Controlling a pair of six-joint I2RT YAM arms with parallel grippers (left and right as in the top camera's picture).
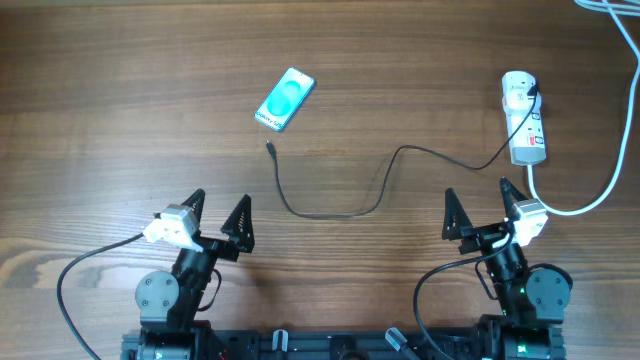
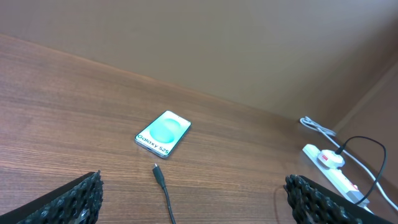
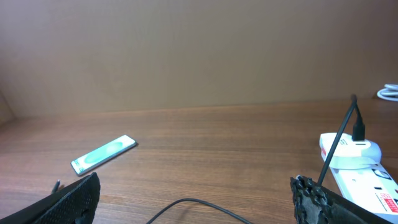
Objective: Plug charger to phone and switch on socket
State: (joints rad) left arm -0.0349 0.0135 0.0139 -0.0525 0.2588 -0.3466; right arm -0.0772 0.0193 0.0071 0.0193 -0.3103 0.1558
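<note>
one thin curvy charger (image 1: 320, 216), flat rectangular phone (image 1: 285, 99)

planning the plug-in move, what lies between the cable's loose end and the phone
Nothing: just bare table between the cable tip and the phone, seen in the overhead view.

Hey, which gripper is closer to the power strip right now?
Right. The right gripper sits open just below the power strip in the overhead view; the left gripper is far off on the other side, nearer the phone.
</note>
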